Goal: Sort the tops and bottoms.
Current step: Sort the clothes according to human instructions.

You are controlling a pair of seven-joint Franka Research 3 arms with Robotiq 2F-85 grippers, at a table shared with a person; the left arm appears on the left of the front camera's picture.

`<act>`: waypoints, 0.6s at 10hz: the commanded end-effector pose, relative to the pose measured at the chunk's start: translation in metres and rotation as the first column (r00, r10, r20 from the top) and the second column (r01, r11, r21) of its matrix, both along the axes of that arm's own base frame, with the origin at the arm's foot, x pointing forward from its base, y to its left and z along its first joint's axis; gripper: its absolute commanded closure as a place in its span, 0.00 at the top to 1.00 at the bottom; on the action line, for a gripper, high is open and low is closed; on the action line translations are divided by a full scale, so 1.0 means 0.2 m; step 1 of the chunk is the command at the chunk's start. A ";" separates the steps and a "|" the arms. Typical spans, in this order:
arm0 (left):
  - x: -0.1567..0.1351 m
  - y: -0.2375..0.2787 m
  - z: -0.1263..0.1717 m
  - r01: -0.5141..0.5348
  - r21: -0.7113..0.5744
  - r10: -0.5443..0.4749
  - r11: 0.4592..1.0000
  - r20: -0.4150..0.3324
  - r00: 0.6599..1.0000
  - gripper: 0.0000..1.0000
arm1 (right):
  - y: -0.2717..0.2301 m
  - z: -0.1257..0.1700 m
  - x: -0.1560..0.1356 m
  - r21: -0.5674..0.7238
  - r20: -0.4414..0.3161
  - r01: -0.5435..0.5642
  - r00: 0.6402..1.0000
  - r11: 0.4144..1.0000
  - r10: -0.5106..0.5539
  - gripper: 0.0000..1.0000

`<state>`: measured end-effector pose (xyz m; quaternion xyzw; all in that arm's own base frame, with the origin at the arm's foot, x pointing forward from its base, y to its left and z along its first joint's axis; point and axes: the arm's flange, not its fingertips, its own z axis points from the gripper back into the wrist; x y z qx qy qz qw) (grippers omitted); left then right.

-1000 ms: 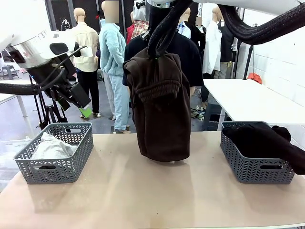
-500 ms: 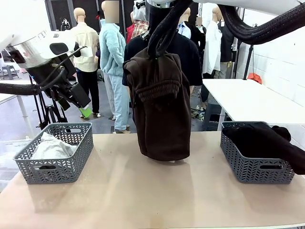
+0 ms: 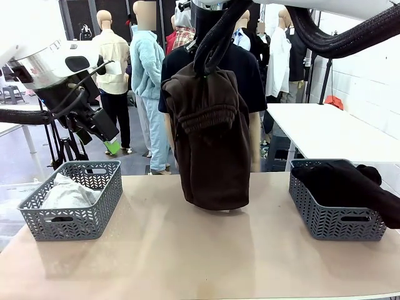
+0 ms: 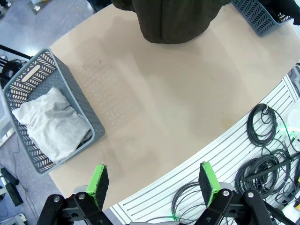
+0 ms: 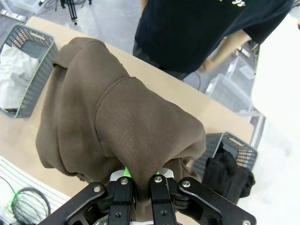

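The table (image 3: 200, 250) lies wide and bare across the middle, and nothing on it has shifted over the last second; only the person behind has moved a touch. The big brown fleece (image 3: 209, 144) hangs dead centre, its hem just brushing or barely clear of the tabletop, pinched at the top by the right gripper (image 5: 139, 180), fingers clamped tight on the cloth. So the carry is paused mid-air, and by my reading it belongs with the dark bottoms.

The right basket (image 3: 334, 215) already bulges with black garments (image 3: 350, 184) spilling over its rim, so room there is tight. The left basket (image 3: 72, 200) holds the pale top (image 3: 65, 194).

The left gripper (image 4: 152, 183) hovers high over the near edge, fingers spread wide, holding nothing. Open tabletop separates the fleece from both baskets.
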<state>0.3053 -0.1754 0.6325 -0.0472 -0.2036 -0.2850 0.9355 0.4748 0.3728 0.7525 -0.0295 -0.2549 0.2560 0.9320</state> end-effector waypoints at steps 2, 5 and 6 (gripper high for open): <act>0.01 0.01 -0.01 -0.004 0.008 0.004 1.000 0.016 1.000 1.00 | 0.00 0.03 -0.01 0.007 0.014 -0.003 1.000 1.000 0.003 0.00; 0.01 0.01 -0.01 -0.004 0.008 0.004 1.000 0.016 1.000 1.00 | 0.00 0.03 -0.01 0.007 0.014 -0.003 1.000 1.000 0.003 0.00; 0.01 0.01 -0.01 -0.004 0.008 0.004 1.000 0.016 1.000 1.00 | 0.00 0.03 -0.01 0.007 0.014 -0.003 1.000 1.000 0.003 0.00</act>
